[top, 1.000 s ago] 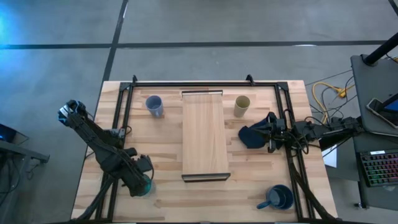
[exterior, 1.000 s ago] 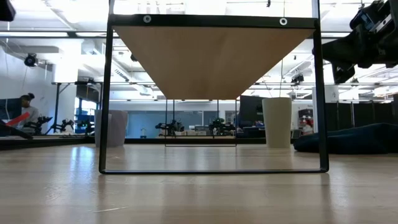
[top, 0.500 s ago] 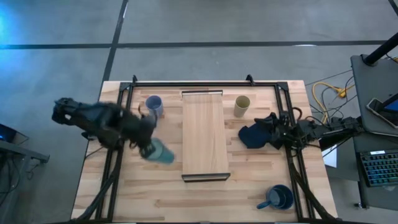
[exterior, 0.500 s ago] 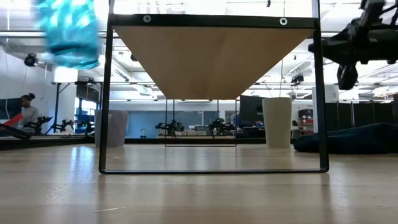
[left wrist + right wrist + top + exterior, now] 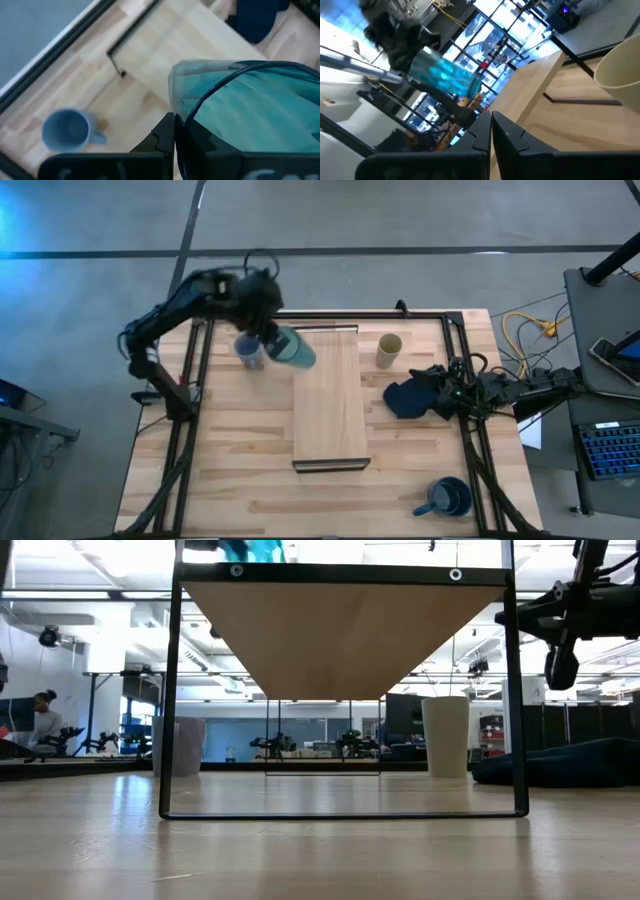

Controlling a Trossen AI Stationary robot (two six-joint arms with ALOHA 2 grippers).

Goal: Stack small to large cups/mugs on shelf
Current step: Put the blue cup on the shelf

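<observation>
My left gripper (image 5: 272, 330) is shut on the teal ribbed glass (image 5: 295, 350), high above the shelf's far left corner. The glass also shows in the left wrist view (image 5: 250, 110), the right wrist view (image 5: 445, 72) and at the low view's top edge (image 5: 255, 548). The shelf (image 5: 328, 395) is a light-wood board on a dark frame. The pale blue-grey mug (image 5: 248, 350) stands left of it, the tan cup (image 5: 389, 350) right of it, the dark blue mug (image 5: 448, 498) at the near right. My right gripper (image 5: 438, 392) is shut, above the navy cloth (image 5: 405, 398). My left gripper holds the teal glass at its open rim end (image 5: 186, 125). One finger (image 5: 164, 137) lies outside the wall, and the other shows dark through the teal wall. The glass is lifted clear and tilted, its closed end slanting toward the shelf, away from the gripper.
The shelf's dark frame posts (image 5: 166, 690) (image 5: 518, 690) hold the board well above the tabletop. Black rails (image 5: 190, 380) run along the table's left, right and far sides. A person (image 5: 40, 720) shows in the room far behind.
My left gripper has risen from the table's near left with the teal glass and swung toward the far edge and the shelf. The glass is lifted clear and now hangs tilted over the shelf's far left corner. My right arm has hardly moved.
</observation>
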